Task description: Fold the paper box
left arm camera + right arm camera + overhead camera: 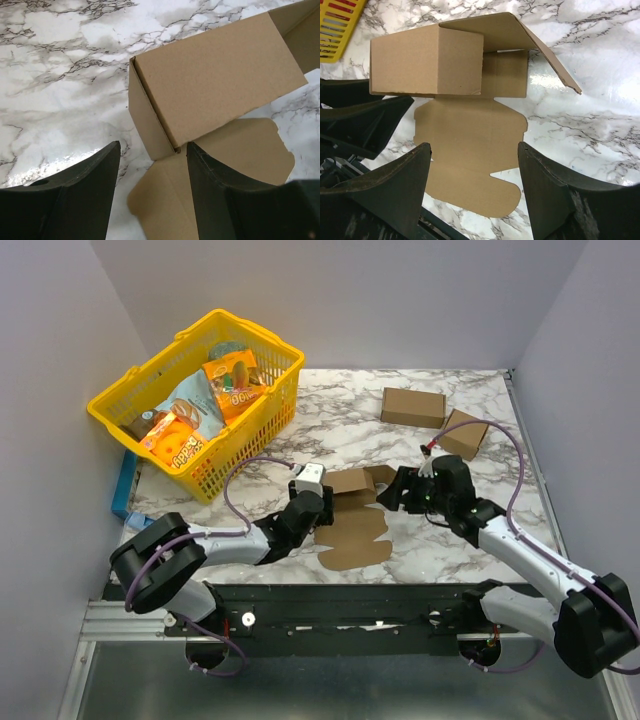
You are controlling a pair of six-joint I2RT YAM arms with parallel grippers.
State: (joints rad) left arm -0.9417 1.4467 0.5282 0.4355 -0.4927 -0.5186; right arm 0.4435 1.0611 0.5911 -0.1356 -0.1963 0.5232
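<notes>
The paper box (352, 508) lies mid-table between my two grippers. Its far part is folded up into a shallow box shape (210, 75) with one side flap (540, 45) slanting open. Its rounded-tab lid panel (470, 145) lies flat on the marble toward me. My left gripper (320, 504) stands open at the box's left end. In the left wrist view the left gripper (152, 146) has the box's near corner just past its fingertips and nothing clamped between them. My right gripper (393, 490) is open on the right side. In the right wrist view the right gripper (473, 146) hovers over the flat panel.
A yellow basket (120, 400) with snack packets stands at the back left, with a blue object (124, 485) beside it. Two closed cardboard cuboids (412, 407) (465, 433) sit at the back right. White walls enclose the marble table (460, 540).
</notes>
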